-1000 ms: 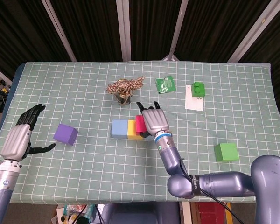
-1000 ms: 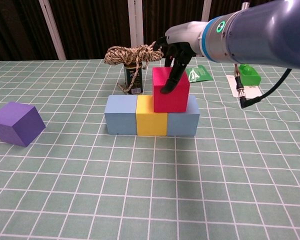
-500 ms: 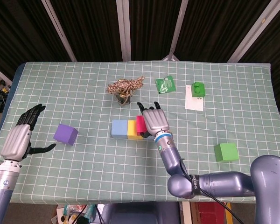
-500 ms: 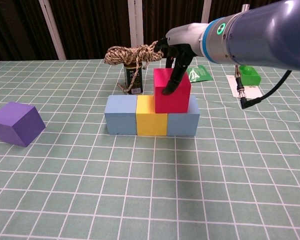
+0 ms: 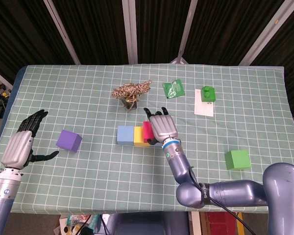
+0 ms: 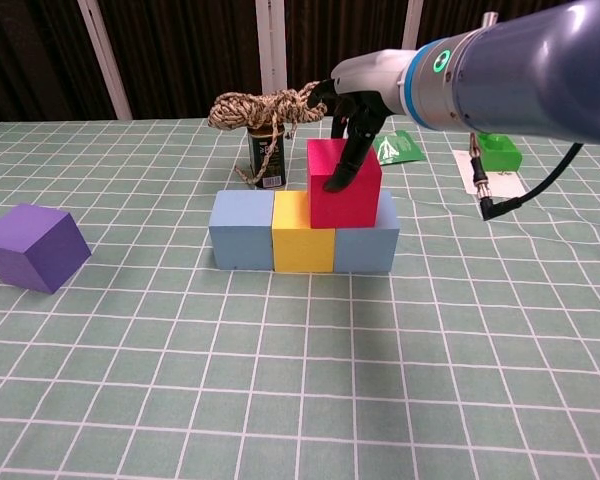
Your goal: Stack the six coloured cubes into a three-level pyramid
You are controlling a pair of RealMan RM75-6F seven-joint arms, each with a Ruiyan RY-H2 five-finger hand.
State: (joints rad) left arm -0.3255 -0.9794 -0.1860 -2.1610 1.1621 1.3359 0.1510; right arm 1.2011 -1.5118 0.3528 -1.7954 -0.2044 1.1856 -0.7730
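A red cube (image 6: 344,183) sits on the second level, straddling the yellow cube (image 6: 303,232) and the right-hand light blue cube (image 6: 367,240) — with another light blue cube (image 6: 242,230) at the row's left end. Your right hand (image 6: 350,110) holds the red cube, a dark finger pressed to its front face. Left on the green checked tabletop (image 5: 88,161), a purple cube (image 5: 69,140) lies near your left hand (image 5: 20,145), which is open and holds nothing. A green cube (image 5: 237,159) sits well apart — far right. Behind the row stands a dark can topped with tangled rope (image 6: 267,125).
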